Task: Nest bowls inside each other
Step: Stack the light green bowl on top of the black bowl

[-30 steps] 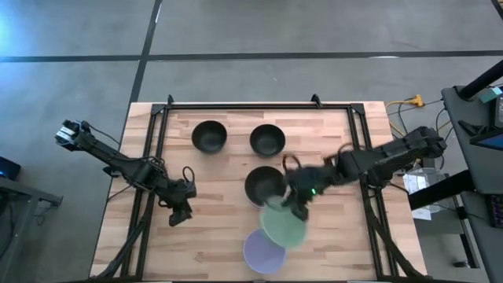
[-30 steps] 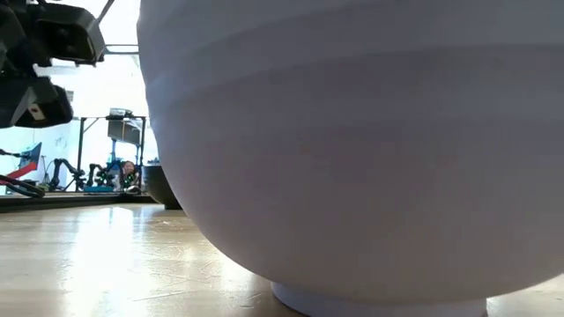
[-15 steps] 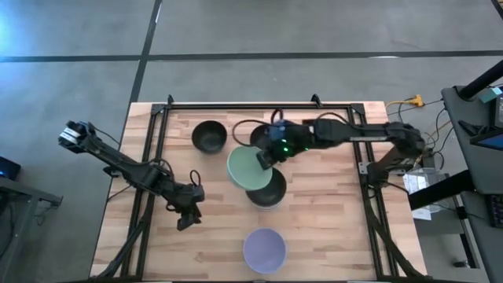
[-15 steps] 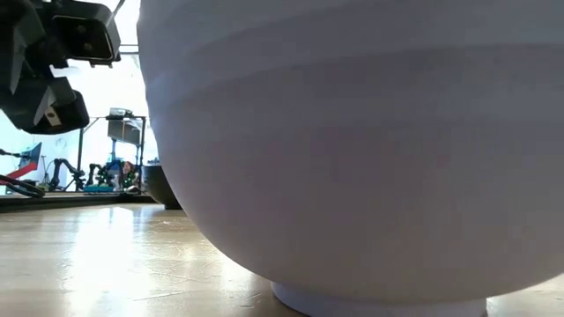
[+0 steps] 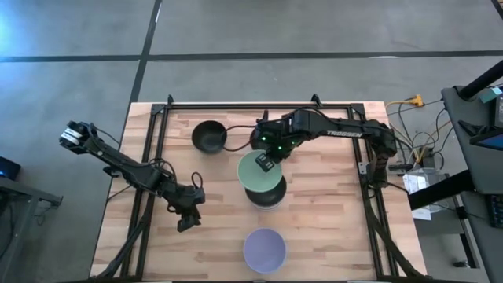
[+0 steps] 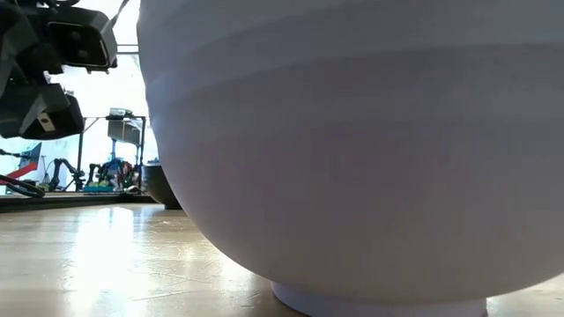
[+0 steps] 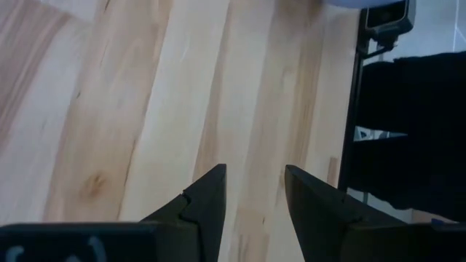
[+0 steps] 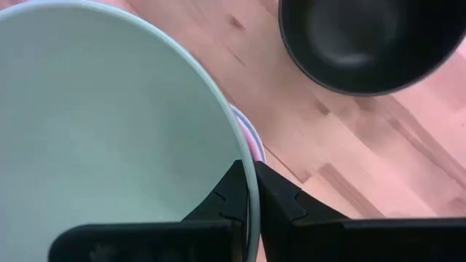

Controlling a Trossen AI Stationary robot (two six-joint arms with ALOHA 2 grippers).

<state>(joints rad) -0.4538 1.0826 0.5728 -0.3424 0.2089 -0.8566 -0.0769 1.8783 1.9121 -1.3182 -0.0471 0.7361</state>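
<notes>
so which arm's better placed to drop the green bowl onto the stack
Right. Its fingers are shut on the green bowl rim, holding it over the stack mid-table. The left gripper hangs open and empty over bare wood, off to the side.

A smooth round green bowl (image 5: pixel 258 171) is held above a nested stack mid-table; two black bowls (image 5: pixel 209 136) stand near the far edge; a lavender bowl (image 5: pixel 264 249) stands near the front edge.

Two dark jointed arms w/ black cables, green LED on right arm (image 5: pixel 330 130)
</notes>
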